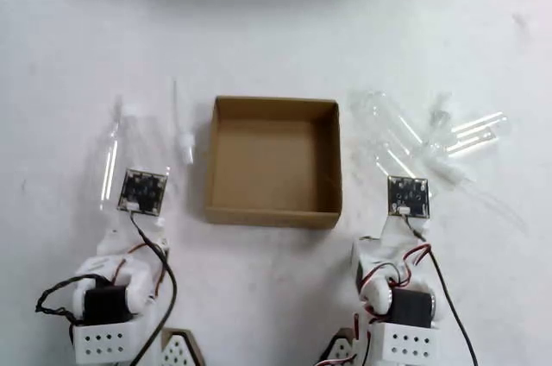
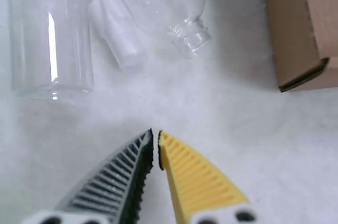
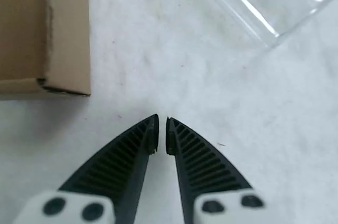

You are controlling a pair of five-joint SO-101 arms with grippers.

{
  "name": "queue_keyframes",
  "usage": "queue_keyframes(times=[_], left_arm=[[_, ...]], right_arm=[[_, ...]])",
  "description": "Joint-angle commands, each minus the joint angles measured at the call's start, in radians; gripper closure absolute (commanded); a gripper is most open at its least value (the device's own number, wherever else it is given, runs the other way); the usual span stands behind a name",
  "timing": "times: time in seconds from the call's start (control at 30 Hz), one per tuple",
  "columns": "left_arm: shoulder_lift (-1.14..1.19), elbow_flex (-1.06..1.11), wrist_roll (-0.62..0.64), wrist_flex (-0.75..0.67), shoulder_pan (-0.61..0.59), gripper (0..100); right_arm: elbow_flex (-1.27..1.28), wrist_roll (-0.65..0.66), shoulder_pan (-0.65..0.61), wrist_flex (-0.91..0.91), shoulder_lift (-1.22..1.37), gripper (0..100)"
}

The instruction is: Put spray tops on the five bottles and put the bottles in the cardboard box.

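A: Which step?

B: The very start, I'd say. The box [image 1: 274, 161] sits mid-table between the two arms, open side up, with no bottle in it. None of the bottles I can make out has a spray top on.

A: Pincers?

B: The left pincer [image 2: 156, 139] is pressed together, pinching nothing, low over the table [image 2: 248, 145]. The right pincer [image 3: 162, 134] is the same: tips all but touching, nothing between them, near the box's corner.

A: Where's the stuff?

B: On the left arm's side a clear bottle [image 1: 110, 154] lies flat, and a white spray top [image 1: 183, 137] lies between it and the box wall. The left wrist view shows a second bottle [image 2: 169, 2] with its threaded neck bare, just beside the spray top. On the right arm's side, a pile of bottles [image 1: 405, 137] lies crossed over each other. There are white bits among them, likely more tops, but I can't count them.

A: Next move?

B: It's a guess, but the left side looks easiest, since the top and an open neck are close together. A pincer has to spread first, then close on the spray top's white head. The other arm should hold the bottle, because round clear plastic will likely roll. The dip tube has to go down the neck before any seating. Boxing comes after that.
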Motion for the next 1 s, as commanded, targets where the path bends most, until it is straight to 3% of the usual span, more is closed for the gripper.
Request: queue_keyframes(times=[0.0,0.3,0.67,0.83,0.97], left_arm=[[-0.004,-0.003,0.014,0.005,0.010,98],[-0.005,-0.031,0.008,-0.025,0.004,98],[-0.005,-0.606,0.015,-0.002,-0.071,98],[-0.007,-0.781,0.002,0.126,-0.071,98],[-0.007,-0.865,-0.239,0.178,-0.073,98]], right_arm=[[0.009,0.006,-0.048,0.001,-0.010,98.3],[0.009,0.000,-0.111,0.002,-0.010,98.3],[0.009,0.006,-0.111,0.004,-0.010,98.3],[0.009,0.006,-0.111,0.005,-0.010,98.3],[0.009,0.006,-0.111,0.005,-0.010,98.3]])
